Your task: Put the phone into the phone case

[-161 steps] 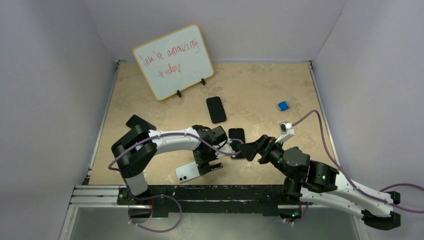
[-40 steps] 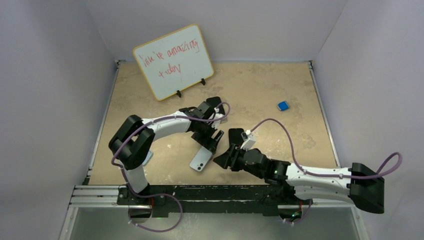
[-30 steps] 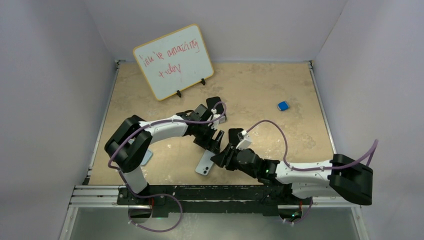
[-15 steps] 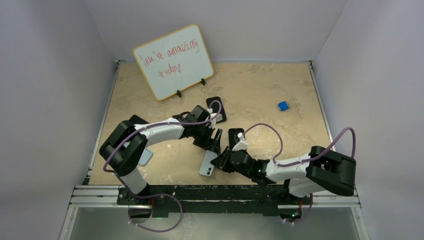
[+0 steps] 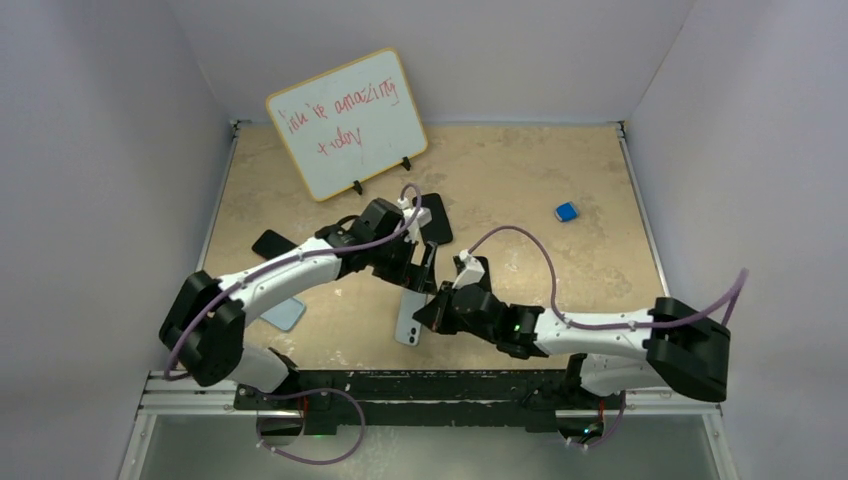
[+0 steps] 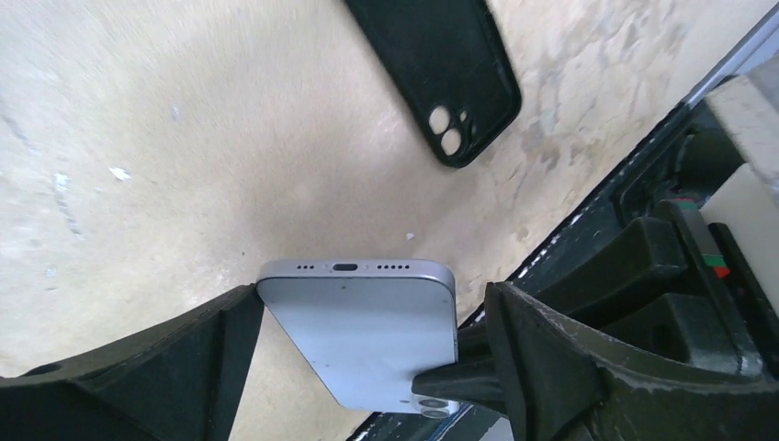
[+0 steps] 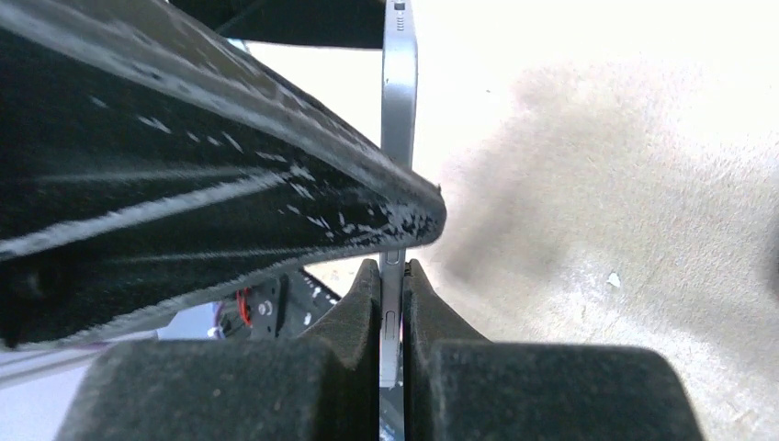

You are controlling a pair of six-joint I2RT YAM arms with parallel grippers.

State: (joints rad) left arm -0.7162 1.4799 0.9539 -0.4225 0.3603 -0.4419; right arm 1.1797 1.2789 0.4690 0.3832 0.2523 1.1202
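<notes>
**Top external and wrist views: phone [image 5: 406, 325] between left gripper [image 5: 421, 275] and right gripper [image 5: 430, 316]**

Item 1, phone. Silver-grey, back face toward the left wrist camera. It is near the front middle of the table [image 5: 520, 170], where the two grippers meet. The port end points toward the left wrist camera and the lens corner lies farthest from it.

Item 2, right gripper. It is clamped on the phone. In the right wrist view both fingers [image 7: 363, 303] press flat against the two faces with the thin edge rising between them. The left wrist view shows one fingertip lying over the back face beside the lens corner.

Item 3, left gripper. Its jaws straddle the phone's width. One finger [image 6: 165, 367] touches one long edge at its tip. The other finger [image 6: 551, 367] stands just beside the opposite edge, with a dark sliver between them. It merely brackets the phone and does not grip it.

Item 4, black phone case [image 6: 427, 64]. It lies flat on the table, lens cut-outs at one end. It is beyond the port end of the phone and apart from it, and neither gripper touches it.

Item 5, other objects in the top external view:
- A whiteboard [image 5: 348, 125] with red writing is propped at the far left.
- A black slab [image 5: 437, 222] lies by the left wrist.
- A small blue object [image 5: 566, 211] sits at far right.
- A pale blue flat item [image 5: 285, 313] lies beside the left arm.
</notes>
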